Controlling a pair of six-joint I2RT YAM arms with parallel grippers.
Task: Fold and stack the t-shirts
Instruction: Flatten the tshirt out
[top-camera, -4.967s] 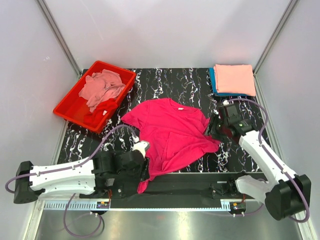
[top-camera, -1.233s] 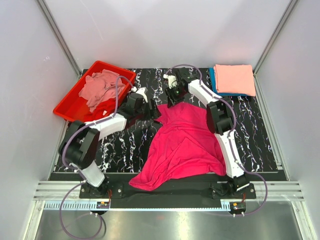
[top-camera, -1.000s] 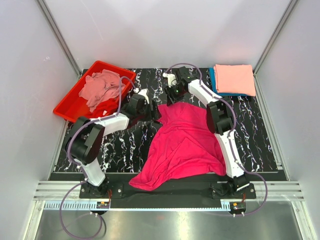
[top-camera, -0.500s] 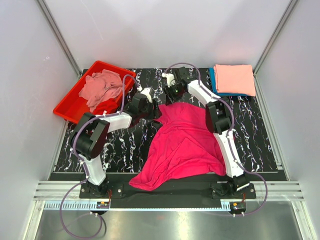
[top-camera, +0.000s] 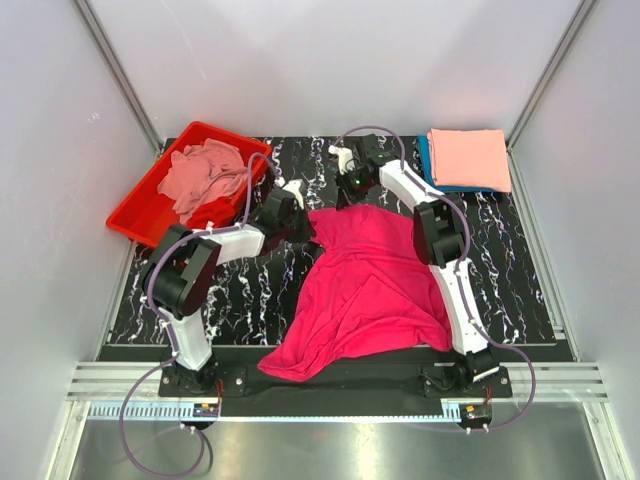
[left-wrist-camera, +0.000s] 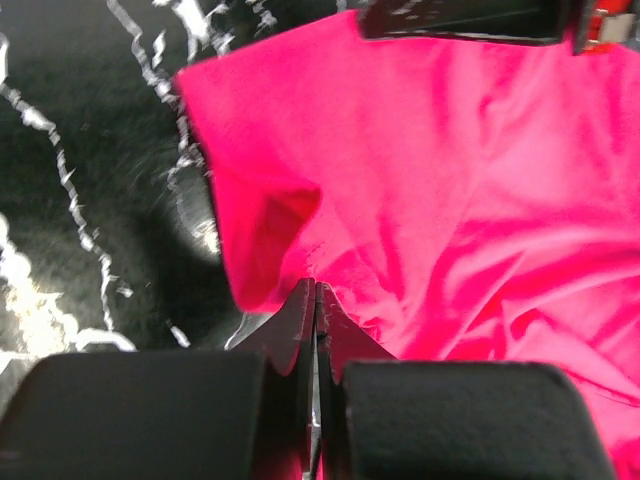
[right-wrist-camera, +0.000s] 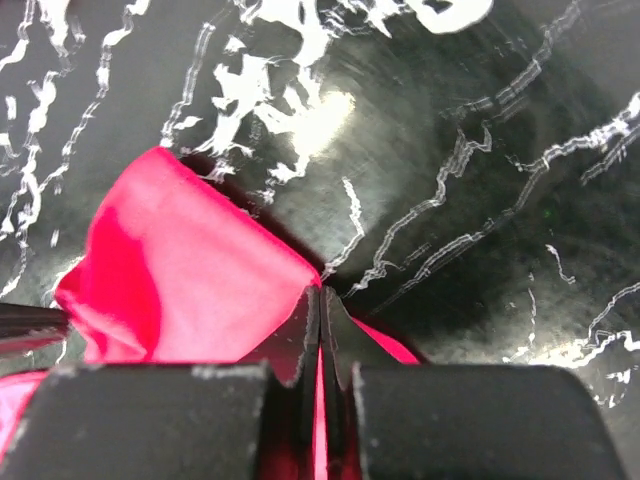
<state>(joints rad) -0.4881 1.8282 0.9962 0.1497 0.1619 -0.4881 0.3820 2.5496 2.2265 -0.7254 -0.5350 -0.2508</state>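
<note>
Black, white-veined marble-pattern desk (top-camera: 250, 290), glossy with soft glare. Plain white panel walls (top-camera: 330, 60) on three sides. Grey aluminium corner struts (top-camera: 115, 65). Brushed steel floor strip (top-camera: 330, 450) along near edge.

The left arm (top-camera: 225, 242) rises from its near base, folds at the elbow and runs right. The left gripper (top-camera: 305, 224) sits low, its fingers (left-wrist-camera: 290, 330) pressed together on a pinch of shirt (top-camera: 370, 270). The right arm (top-camera: 455, 290) stretches far, then bends left, and the right gripper (top-camera: 348, 188) is likewise clamped on the shirt's far edge.
</note>
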